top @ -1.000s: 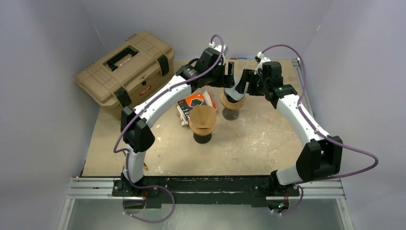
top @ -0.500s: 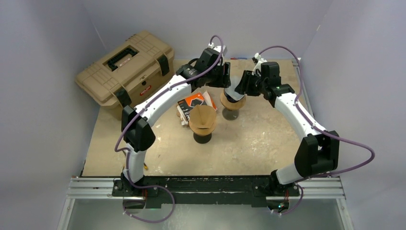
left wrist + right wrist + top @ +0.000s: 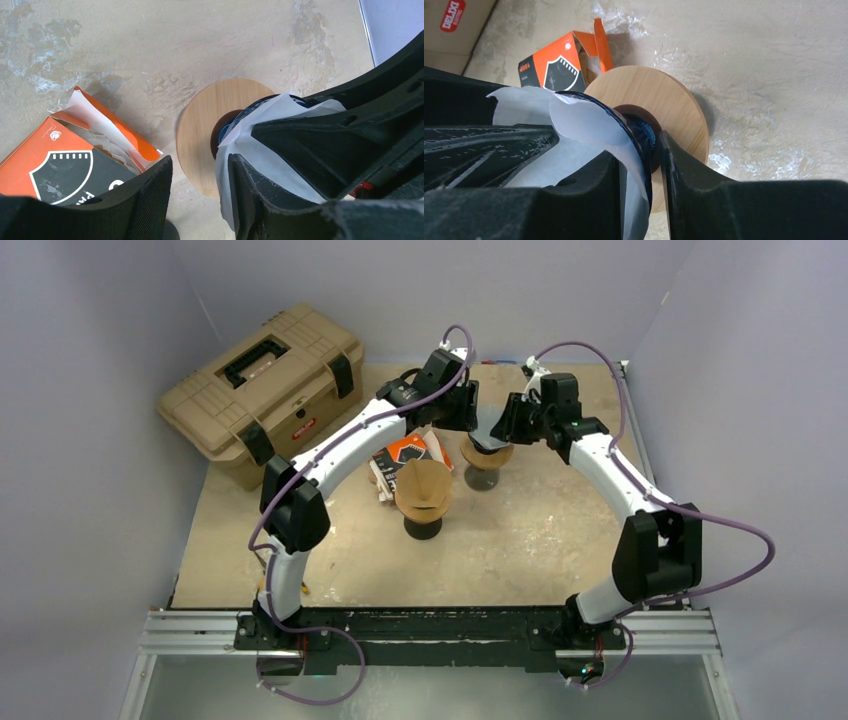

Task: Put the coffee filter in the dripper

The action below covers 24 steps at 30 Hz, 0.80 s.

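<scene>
Filter box point(image 3: 402, 453) left of far dripper point(image 3: 484, 464); toolbox point(image 3: 262, 375) farther left

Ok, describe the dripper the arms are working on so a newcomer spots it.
Start at the tan toolbox at the table's far left, then go right past the orange box. Two drippers stand there: it is the farther dripper, between the left pincer and right pincer, lined with white paper, whereas the nearer dripper is topped in brown.
</scene>
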Available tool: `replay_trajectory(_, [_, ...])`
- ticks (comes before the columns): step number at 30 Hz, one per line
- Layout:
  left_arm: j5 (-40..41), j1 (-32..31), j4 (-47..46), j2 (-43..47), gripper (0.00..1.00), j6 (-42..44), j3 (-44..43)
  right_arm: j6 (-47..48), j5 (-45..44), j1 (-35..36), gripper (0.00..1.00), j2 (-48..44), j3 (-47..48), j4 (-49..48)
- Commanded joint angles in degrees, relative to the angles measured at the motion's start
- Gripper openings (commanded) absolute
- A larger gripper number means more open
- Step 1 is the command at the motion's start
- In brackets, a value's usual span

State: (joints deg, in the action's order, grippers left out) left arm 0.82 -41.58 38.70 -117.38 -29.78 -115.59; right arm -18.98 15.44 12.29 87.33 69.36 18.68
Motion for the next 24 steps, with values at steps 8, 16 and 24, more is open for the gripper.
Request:
replay_trajectory(8, [-0.4, 0.8, -1.9, 0.6, 0.48, 1.3, 0.6, 1.1, 1.4, -0.3, 0.35, -1.2, -0.9, -1.5])
replay_trajectory(16, [-2.3, 0.8, -5.0, 4.0, 0.59, 0.7, 4.0, 1.4, -0.6, -0.3, 0.68, -4.6, 0.4, 0.1])
replay_trajectory(24, [-3.8, 0.7, -7.8, 7.3, 0.67, -0.3, 7.3, 1.4, -0.8, -0.3, 0.81, -6.7, 0.9, 0.9])
